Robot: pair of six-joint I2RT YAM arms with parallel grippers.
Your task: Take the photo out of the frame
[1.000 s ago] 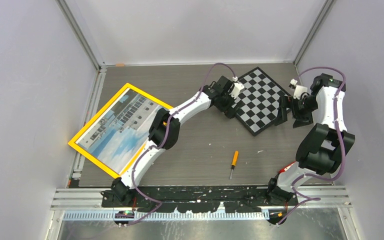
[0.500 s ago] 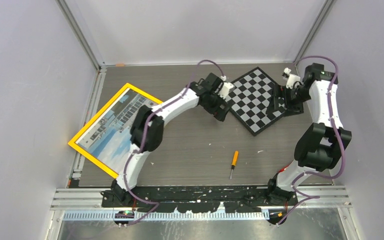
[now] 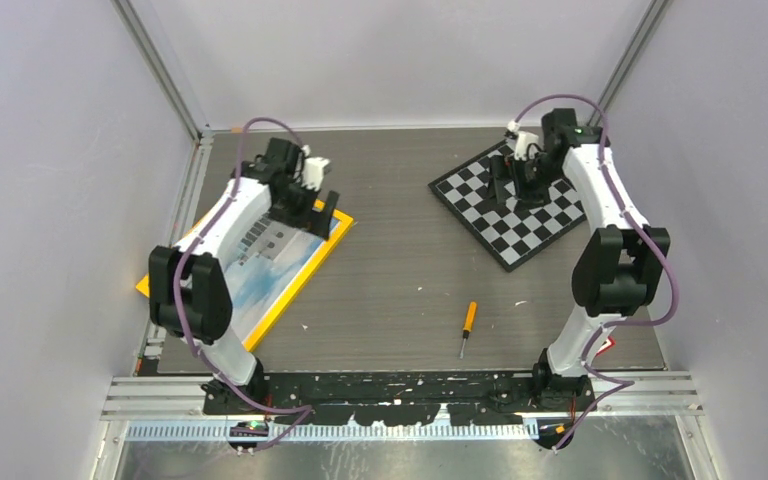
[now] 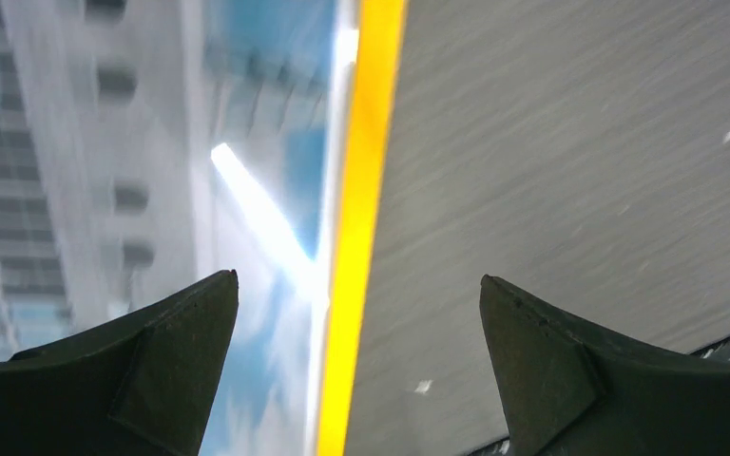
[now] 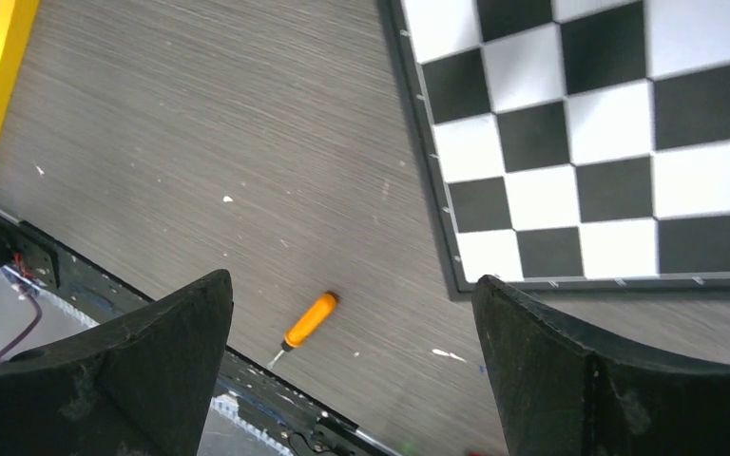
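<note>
The frame [image 3: 293,292], yellow-bordered, lies flat at the table's left with the photo [image 3: 260,275] of a white building and blue sky in it, face up. My left gripper [image 3: 318,208] hovers open over the frame's far right corner. In the left wrist view the yellow border [image 4: 361,218] runs between the open fingers of that gripper [image 4: 357,277], with the photo [image 4: 105,161] on its left and bare table on its right. My right gripper [image 3: 505,180] hangs open over the checkerboard, holding nothing [image 5: 352,278].
A black-and-white checkerboard [image 3: 535,225] lies at the back right, also seen in the right wrist view [image 5: 580,142]. An orange-handled screwdriver [image 3: 468,322] lies near the table's front middle [image 5: 309,320]. Grey walls close in on both sides.
My left arm swung left from beside the checkerboard to over the frame's far right corner. The right arm moved left, from the board's right edge to above it. Both grippers stayed open.
</note>
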